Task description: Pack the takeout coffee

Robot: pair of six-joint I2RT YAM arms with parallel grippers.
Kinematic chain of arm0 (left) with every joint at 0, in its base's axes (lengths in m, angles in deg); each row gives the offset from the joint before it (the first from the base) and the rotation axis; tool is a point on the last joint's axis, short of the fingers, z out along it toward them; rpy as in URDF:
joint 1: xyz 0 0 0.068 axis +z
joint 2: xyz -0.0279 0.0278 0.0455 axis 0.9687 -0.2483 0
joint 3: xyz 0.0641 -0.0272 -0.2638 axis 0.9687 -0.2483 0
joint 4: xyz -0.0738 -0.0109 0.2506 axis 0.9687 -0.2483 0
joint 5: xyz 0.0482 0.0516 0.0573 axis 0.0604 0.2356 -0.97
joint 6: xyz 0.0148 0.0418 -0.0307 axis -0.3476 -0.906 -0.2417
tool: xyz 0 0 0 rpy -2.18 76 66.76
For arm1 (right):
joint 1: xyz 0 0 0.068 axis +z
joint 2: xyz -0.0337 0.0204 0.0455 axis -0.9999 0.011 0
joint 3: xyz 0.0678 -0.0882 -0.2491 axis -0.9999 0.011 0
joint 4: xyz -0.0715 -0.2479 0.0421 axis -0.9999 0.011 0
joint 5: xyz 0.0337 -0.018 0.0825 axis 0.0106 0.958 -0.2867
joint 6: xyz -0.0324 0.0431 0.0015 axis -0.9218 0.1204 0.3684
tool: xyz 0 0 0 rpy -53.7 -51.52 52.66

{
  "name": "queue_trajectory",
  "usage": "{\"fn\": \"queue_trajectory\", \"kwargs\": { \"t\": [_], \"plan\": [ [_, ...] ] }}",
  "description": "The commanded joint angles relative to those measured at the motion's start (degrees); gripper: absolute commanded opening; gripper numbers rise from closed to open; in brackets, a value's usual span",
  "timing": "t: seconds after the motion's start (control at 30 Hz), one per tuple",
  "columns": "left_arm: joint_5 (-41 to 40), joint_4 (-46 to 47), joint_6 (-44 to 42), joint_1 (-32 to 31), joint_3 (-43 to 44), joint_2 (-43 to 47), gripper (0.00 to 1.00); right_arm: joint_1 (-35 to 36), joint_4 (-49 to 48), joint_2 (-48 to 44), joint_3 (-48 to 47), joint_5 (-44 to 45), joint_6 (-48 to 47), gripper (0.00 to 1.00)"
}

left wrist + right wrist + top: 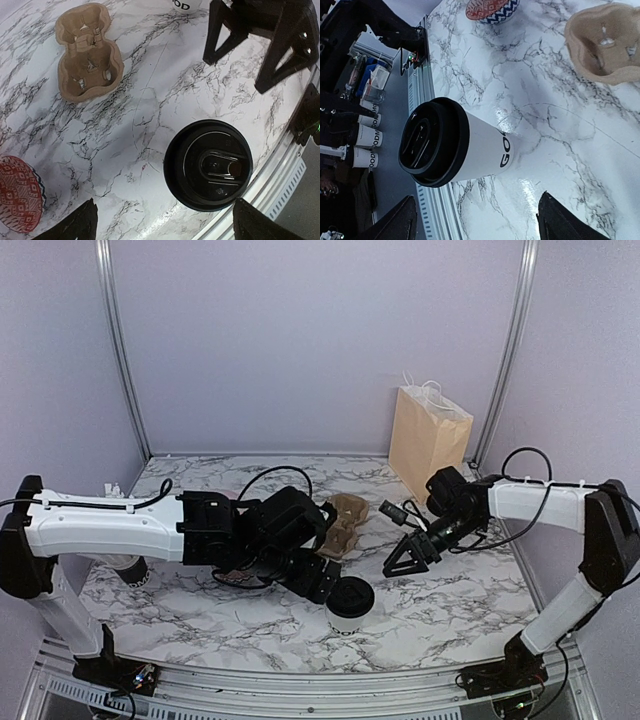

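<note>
A small white tapered paper cup with a round black plastic lid stands upright near the front edge of the grey-veined white marble table. From above, its glossy lid and part of its white wall show. The right wrist camera also shows its side, with black letters "GO" near the base. The left wrist camera looks straight down on the lid's ridged rings and oval sip recess.

The left gripper hangs just beside the cup. Its jaws are spread wide, with the cup ahead of them and nearer the right-hand finger, untouched. The right gripper is also spread wide and empty, apart from the cup.

Behind the cup lies a brown moulded-pulp tray, rough and hollowed. A tan paper bag with white handles stands at the back. The wrist views show a red patterned dish.
</note>
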Motion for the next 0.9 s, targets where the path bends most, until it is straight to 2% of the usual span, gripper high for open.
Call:
{"fn": "queue_trajectory", "kwargs": {
  "t": [0.0, 0.3, 0.53, 0.7, 0.87],
  "plan": [
    [0.1, 15.9, 13.3, 2.0, -8.0, 3.5, 0.9, 4.4, 1.2, 2.3, -1.1, -3.9, 0.7, 0.81],
    [5.3, 31.4, 18.0, 2.2, -18.6, 4.7, 0.87, 6.3, 1.4, 4.5, -1.3, -3.7, -0.2, 0.84],
    [7.1, 32.6, 18.3, 2.2, -20.1, 3.4, 0.81, 7.0, 1.5, 6.0, -0.9, -3.8, -1.4, 0.83],
    [7.8, 32.2, 20.5, 1.6, -23.1, 2.4, 0.69, 7.0, 1.3, 6.9, -0.6, -3.2, -1.9, 0.82],
    [6.4, 32.2, 22.5, 0.4, -25.2, 1.3, 0.67, 7.1, 0.6, 8.0, -0.7, -1.6, -1.6, 0.81]
  ]
}}
